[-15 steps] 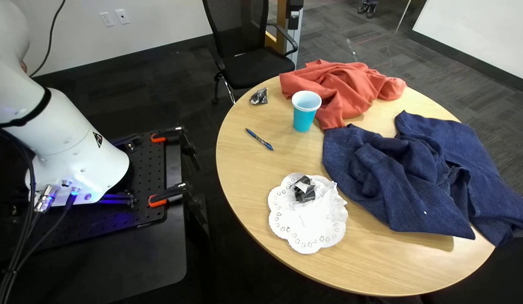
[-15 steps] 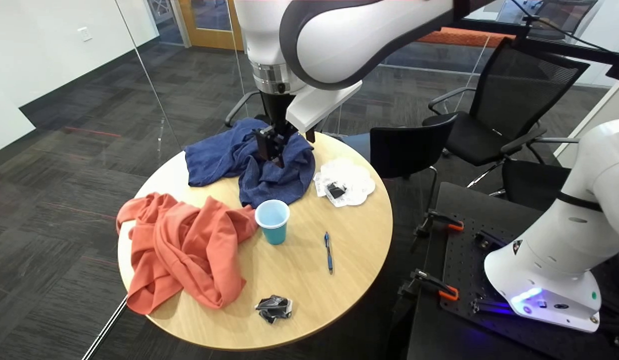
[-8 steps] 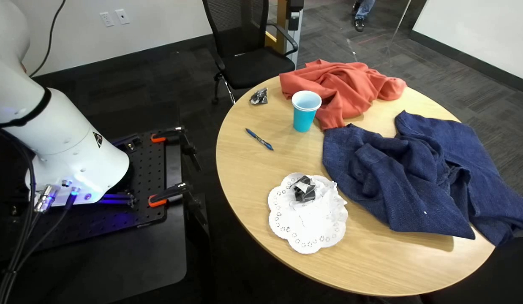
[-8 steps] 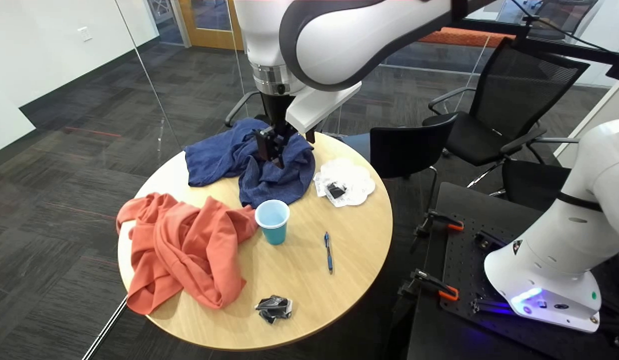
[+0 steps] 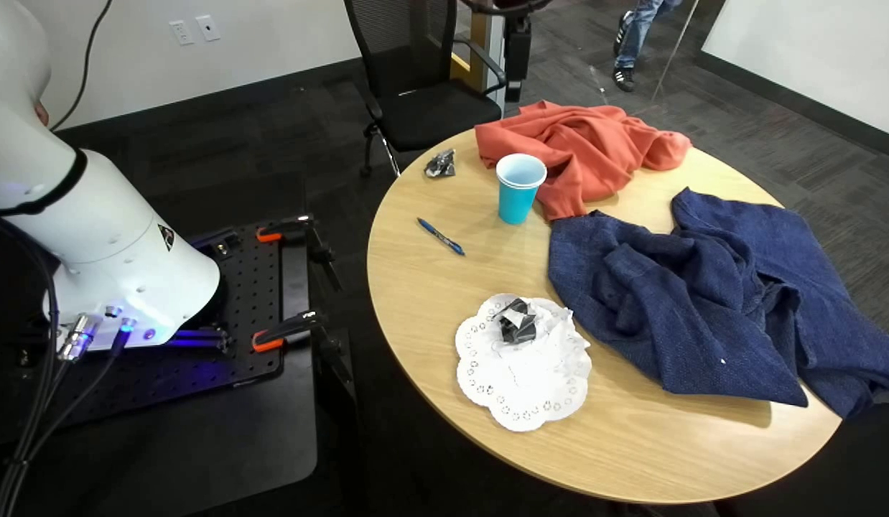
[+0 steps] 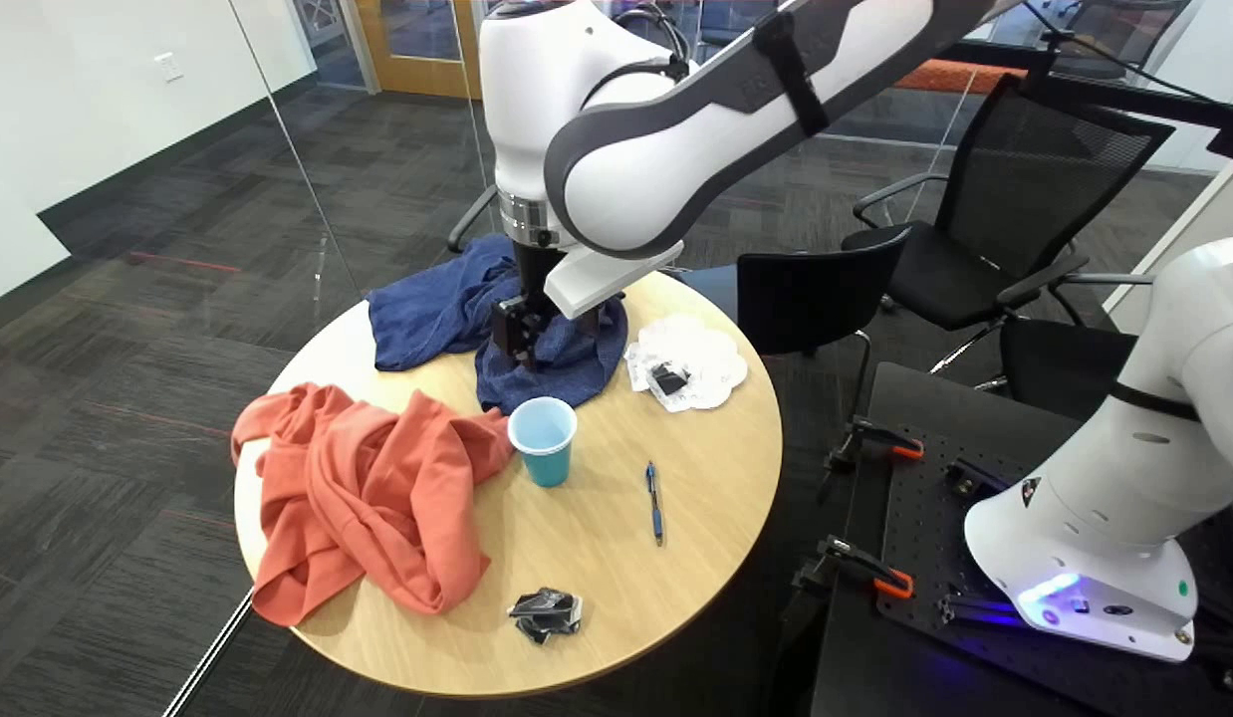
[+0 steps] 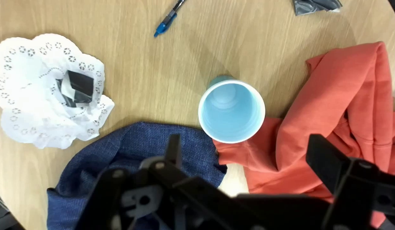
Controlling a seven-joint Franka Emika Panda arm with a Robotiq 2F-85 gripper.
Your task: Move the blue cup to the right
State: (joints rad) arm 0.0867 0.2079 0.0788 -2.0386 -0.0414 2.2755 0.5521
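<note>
While blue cup (image 7: 231, 110) stands upright nr red cloth (image 7: 299, 137), gripper (image 7: 245, 142) hangs abv tbl (image 7: 146, 80) w/ jaws apart.

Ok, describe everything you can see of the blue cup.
The blue cup is turquoise outside and paler inside, with a white rim; a second pale line below it may mean two nested cups. It looks like thin plastic and tapers toward the base. It stands upright on the round wood-grain table, mouth up, with nothing visible inside, right beside the orange garment; whether they touch is unclear. The open gripper is apart from it.
</note>
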